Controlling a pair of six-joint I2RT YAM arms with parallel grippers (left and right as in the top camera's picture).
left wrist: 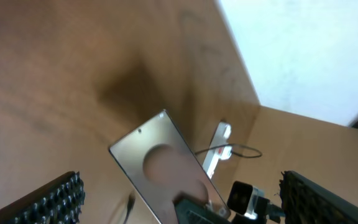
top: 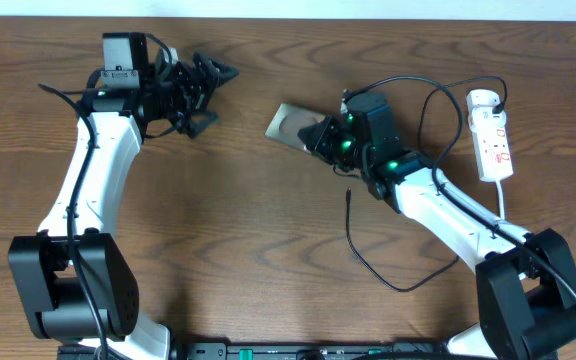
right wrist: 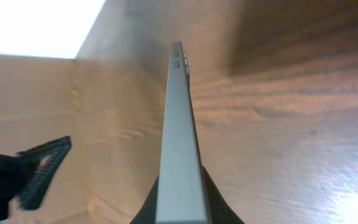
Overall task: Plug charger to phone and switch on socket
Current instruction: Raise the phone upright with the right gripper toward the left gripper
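My right pincer (top: 320, 134) was clamped on the phone (top: 288, 122); my left pincer (top: 218, 95) stood wide apart, touching nothing.

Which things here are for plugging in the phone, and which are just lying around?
For the job: phone, charger, socket.
Just there: only the table.
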